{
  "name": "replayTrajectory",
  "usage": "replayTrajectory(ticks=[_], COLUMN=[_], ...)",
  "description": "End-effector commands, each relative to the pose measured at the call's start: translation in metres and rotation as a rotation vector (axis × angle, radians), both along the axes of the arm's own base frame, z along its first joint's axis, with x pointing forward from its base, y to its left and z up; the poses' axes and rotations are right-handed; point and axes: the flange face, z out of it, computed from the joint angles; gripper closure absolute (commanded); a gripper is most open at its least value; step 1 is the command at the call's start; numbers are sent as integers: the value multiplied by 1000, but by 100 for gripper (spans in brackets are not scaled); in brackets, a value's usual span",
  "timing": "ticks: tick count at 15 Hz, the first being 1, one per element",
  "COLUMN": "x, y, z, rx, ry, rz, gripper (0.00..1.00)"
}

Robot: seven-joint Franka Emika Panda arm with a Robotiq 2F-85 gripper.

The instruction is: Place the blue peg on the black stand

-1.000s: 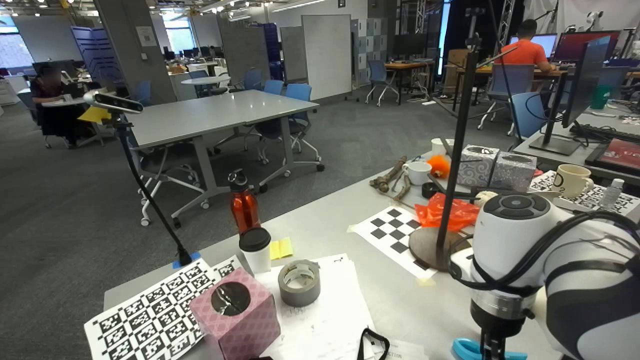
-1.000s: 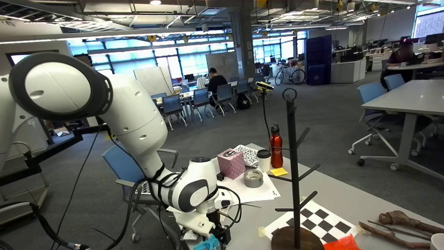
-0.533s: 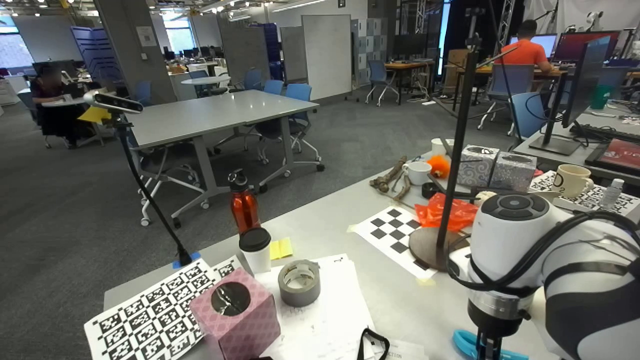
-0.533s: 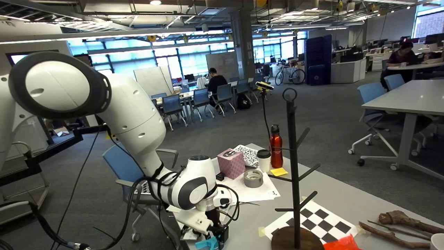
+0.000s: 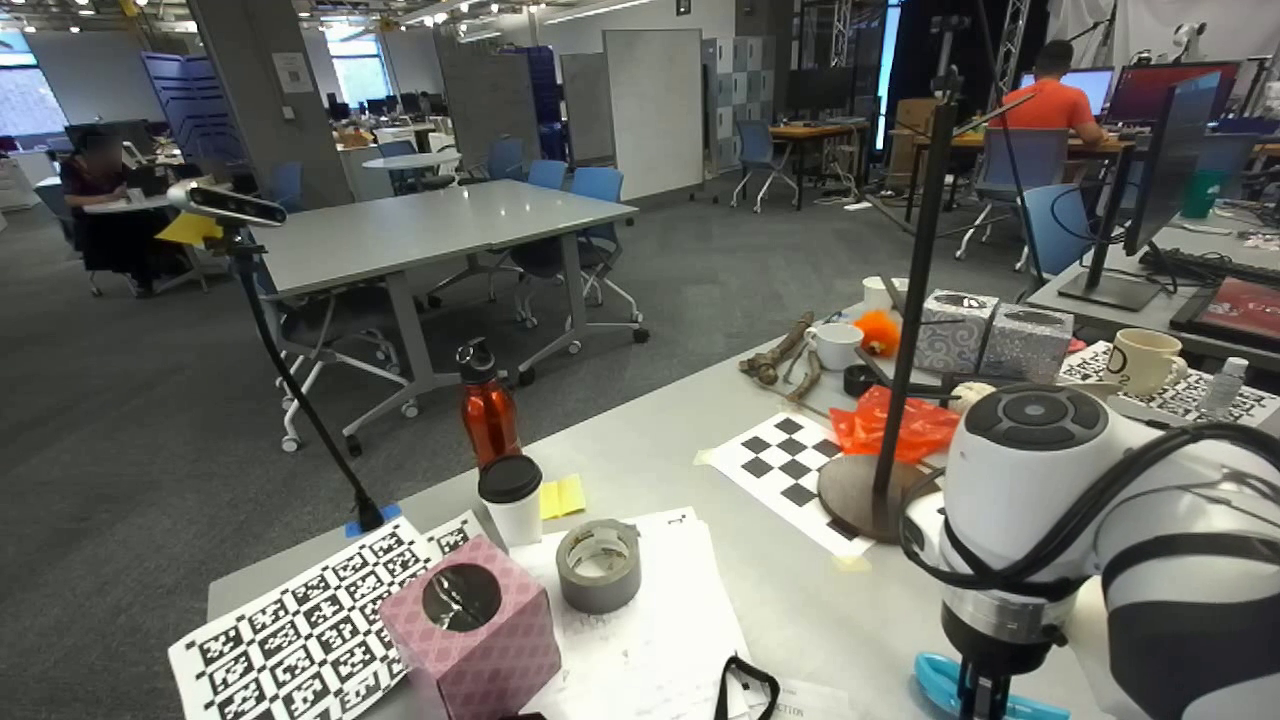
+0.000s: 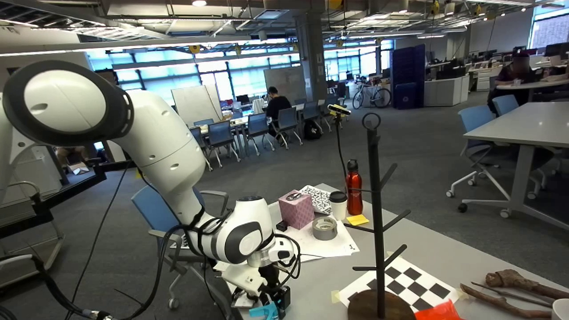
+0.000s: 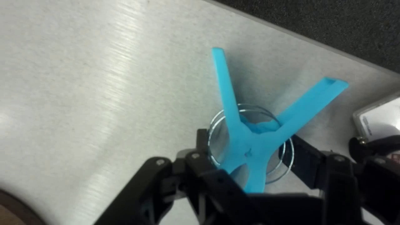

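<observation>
Seen from the wrist, the blue peg (image 7: 250, 140) is a light-blue clip with two long arms spread in a V and a round wire spring. My gripper (image 7: 247, 145) is shut on it, one dark finger at each side of the spring. The peg's lower end passes behind the gripper. In both exterior views the peg (image 5: 938, 682) shows at the bottom, under the hand. The black stand (image 6: 377, 213), a tall rod with side branches and a round brown base, rises from the table some way off from the gripper. In the wrist view only its base (image 7: 12, 209) shows, at the lower left.
A pink tissue box (image 6: 298, 211), a grey tape roll (image 6: 324, 229) and a lidded white cup (image 5: 511, 505) stand farther along the table. A checkerboard sheet (image 6: 413, 284) and an orange-red bag (image 5: 890, 425) lie by the stand. The table edge (image 7: 300, 36) runs close to the peg.
The arm has drawn slightly leftward in an exterior view, where the stand's branches show. The blue peg has shifted a little along with the gripper. The stand has not moved.
</observation>
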Motion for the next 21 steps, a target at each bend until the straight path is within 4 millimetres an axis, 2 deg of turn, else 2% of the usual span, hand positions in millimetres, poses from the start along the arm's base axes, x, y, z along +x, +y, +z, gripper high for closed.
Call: replayTrajectory(ticks=[1, 7, 8, 11, 21], x=[-15, -28, -18, -22, -24], y=[3, 3, 6, 6, 6], z=[31, 74, 54, 68, 68], rx=[-35, -51, -43, -44, -44], ry=[33, 79, 73, 73, 76], rz=[6, 37, 22, 23, 22], gripper=[65, 65, 40, 40, 40])
